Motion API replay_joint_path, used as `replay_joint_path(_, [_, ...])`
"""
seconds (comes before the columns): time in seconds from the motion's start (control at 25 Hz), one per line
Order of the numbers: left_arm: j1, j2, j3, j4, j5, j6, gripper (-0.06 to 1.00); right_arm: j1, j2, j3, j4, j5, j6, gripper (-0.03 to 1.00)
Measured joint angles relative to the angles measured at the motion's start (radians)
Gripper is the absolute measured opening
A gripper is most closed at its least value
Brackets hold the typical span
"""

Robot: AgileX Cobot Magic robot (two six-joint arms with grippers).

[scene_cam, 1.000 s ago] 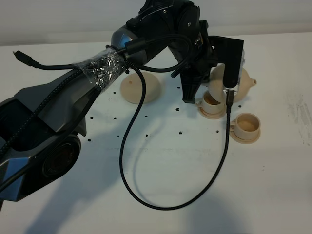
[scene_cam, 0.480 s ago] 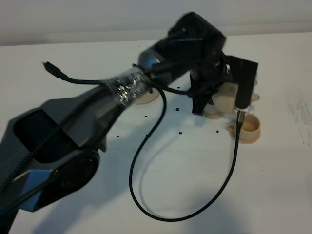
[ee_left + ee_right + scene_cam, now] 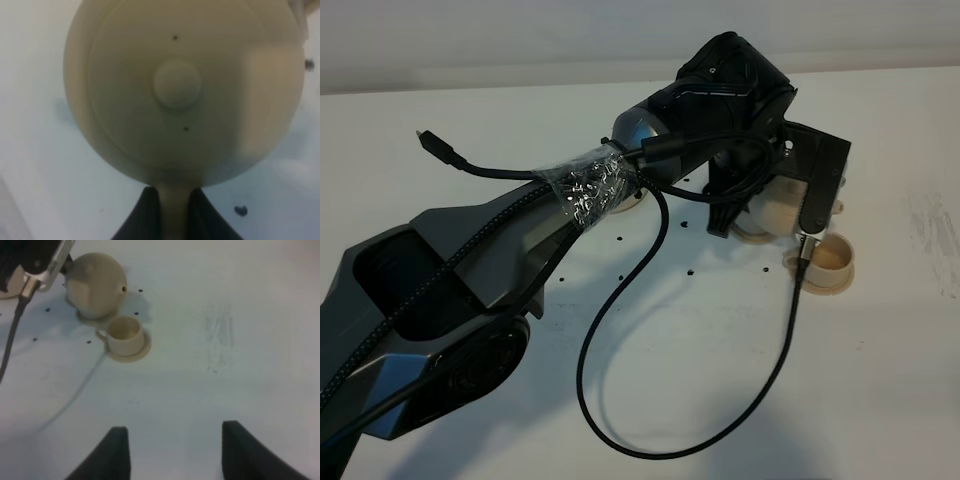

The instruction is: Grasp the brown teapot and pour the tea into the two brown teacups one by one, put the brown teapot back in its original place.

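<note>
My left gripper [image 3: 175, 202] is shut on the loop handle of the brown teapot [image 3: 182, 90], whose knobbed lid fills the left wrist view. In the high view the teapot [image 3: 777, 207] hangs tilted just above one teacup, which it hides; only the rim of that cup's saucer [image 3: 752, 237] shows. The other brown teacup [image 3: 825, 260] sits uncovered on its saucer to the right, and the right wrist view shows it [image 3: 123, 335] in front of the teapot [image 3: 96, 284]. The wide saucer [image 3: 632, 204] peeks out from under the left arm. My right gripper [image 3: 175, 435] hovers open and holds nothing.
A black cable [image 3: 620, 330] loops from the left arm across the middle of the white table and up to the wrist camera [image 3: 820, 185]. Small black dots [image 3: 690, 270] mark the tabletop. A faint scuff [image 3: 930, 215] lies near the right edge.
The left arm dipped slightly and twisted with the teapot, tilting it down over the left cup, which is now hidden. The right cup stayed put.
</note>
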Motion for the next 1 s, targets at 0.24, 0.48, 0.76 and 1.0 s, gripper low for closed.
replay_joint_path(0.24, [0.000, 0.000, 0.000, 0.038, 0.006, 0.015, 0.08, 0.000, 0.000, 0.000, 0.000, 0.000, 0.000, 0.41])
replay_joint_path(0.48, [-0.014, 0.000, 0.000, 0.050, -0.010, 0.052, 0.08, 0.000, 0.000, 0.000, 0.000, 0.000, 0.000, 0.41])
replay_joint_path(0.76, [-0.029, 0.000, 0.000, 0.100, -0.016, 0.056, 0.08, 0.000, 0.000, 0.000, 0.000, 0.000, 0.000, 0.41])
replay_joint_path(1.0, [-0.042, 0.000, 0.000, 0.121, -0.017, 0.064, 0.08, 0.000, 0.000, 0.000, 0.000, 0.000, 0.000, 0.41])
